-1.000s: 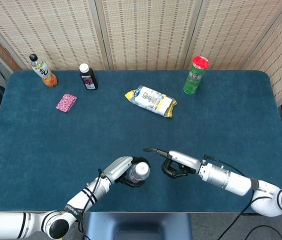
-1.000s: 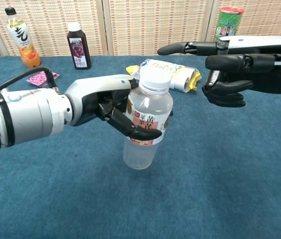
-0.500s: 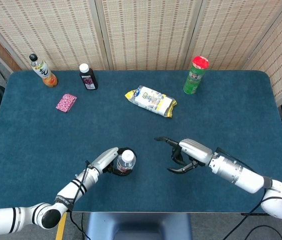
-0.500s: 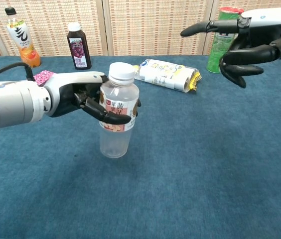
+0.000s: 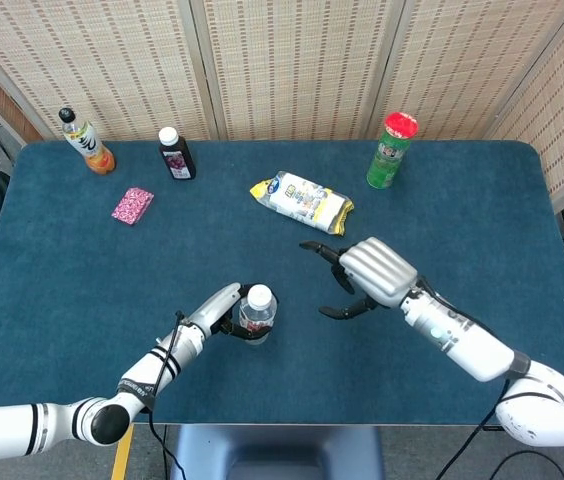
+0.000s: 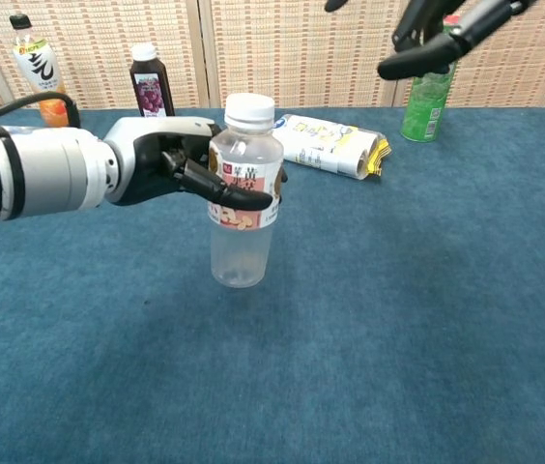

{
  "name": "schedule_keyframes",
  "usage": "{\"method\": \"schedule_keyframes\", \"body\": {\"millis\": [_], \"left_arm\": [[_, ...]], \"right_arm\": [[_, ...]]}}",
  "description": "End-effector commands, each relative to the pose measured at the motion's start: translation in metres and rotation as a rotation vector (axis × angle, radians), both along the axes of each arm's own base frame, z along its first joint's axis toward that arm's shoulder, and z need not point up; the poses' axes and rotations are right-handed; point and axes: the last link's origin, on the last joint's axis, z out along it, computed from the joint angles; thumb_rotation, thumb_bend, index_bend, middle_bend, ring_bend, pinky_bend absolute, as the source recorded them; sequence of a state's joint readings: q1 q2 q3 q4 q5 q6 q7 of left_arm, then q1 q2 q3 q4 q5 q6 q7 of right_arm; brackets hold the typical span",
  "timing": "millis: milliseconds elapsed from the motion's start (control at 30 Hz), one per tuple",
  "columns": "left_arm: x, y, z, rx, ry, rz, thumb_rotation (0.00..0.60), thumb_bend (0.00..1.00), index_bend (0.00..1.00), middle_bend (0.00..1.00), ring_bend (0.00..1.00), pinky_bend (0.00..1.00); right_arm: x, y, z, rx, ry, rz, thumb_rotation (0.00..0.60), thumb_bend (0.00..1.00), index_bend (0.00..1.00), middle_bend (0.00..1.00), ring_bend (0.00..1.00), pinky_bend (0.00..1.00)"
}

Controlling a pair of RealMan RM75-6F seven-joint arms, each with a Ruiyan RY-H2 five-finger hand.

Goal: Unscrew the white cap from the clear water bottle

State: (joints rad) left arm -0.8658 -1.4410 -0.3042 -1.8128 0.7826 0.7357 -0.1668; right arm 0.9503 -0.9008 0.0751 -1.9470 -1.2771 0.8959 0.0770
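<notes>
The clear water bottle [image 6: 243, 203] with its white cap [image 6: 250, 109] is held upright just above the blue table near the front. My left hand [image 6: 171, 166] grips it around the label from the left; the same bottle [image 5: 256, 311] and left hand [image 5: 216, 311] show from above in the head view. My right hand [image 5: 370, 272] hovers to the right of the bottle and higher than the cap, fingers spread and empty. In the chest view only the right hand's dark fingers [image 6: 444, 36] show at the top edge.
A yellow-and-white snack bag [image 5: 302, 202] lies mid-table. At the back stand a green can with a red lid [image 5: 392, 150], a dark juice bottle [image 5: 175, 153] and an orange drink bottle [image 5: 86, 141]. A pink packet [image 5: 132, 205] lies at the left.
The left hand has shifted the bottle a little while still gripping it. The right hand has risen and drawn away from the cap, fingers opening wider.
</notes>
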Motion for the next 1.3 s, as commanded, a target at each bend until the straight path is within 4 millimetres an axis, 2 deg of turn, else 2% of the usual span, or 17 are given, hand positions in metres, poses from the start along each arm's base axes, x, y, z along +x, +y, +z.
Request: {"method": "schedule_keyframes", "body": {"millis": [33,233,433,933,1133,1200,1300], "left_arm": [[0.008,-0.004,0.0,0.006,0.016,-0.027,0.6,0.6,0.59,0.75,0.41,0.27],[0.02,-0.008,-0.003,0.009,0.029,-0.05,0.6,0.6,0.59,0.75,0.41,0.27],[0.019,-0.006,-0.003,0.027,0.051,-0.038,0.6,0.59,0.59,0.75,0.41,0.26],[0.018,-0.006,-0.003,0.029,0.053,-0.037,0.6,0.6,0.59,0.75,0.41,0.27],[0.016,-0.006,-0.005,0.026,0.052,-0.034,0.6,0.59,0.59,0.75,0.41,0.27],[0.016,-0.007,-0.006,0.025,0.056,-0.039,0.6,0.59,0.59,0.75,0.41,0.27],[0.016,-0.007,-0.006,0.027,0.054,-0.039,0.6,0.59,0.59,0.75,0.41,0.27]], "right_arm": [[0.038,0.002,0.002,0.009,0.053,0.039,0.348,0.19,0.13,0.71,0.5,0.54],[0.06,0.007,-0.009,0.028,0.134,0.066,0.347,0.19,0.15,0.71,0.5,0.54],[0.073,0.012,-0.019,0.021,0.193,0.078,0.348,0.19,0.27,0.71,0.52,0.54],[0.07,0.008,-0.041,0.001,0.254,0.037,0.366,0.18,0.32,0.74,0.58,0.55],[0.067,0.004,-0.043,-0.02,0.24,0.029,0.44,0.18,0.36,0.77,0.61,0.57],[0.065,0.002,-0.044,-0.035,0.243,0.04,0.446,0.18,0.32,0.77,0.61,0.57],[0.062,0.003,-0.047,-0.034,0.243,0.048,0.455,0.18,0.07,0.77,0.6,0.56]]}}
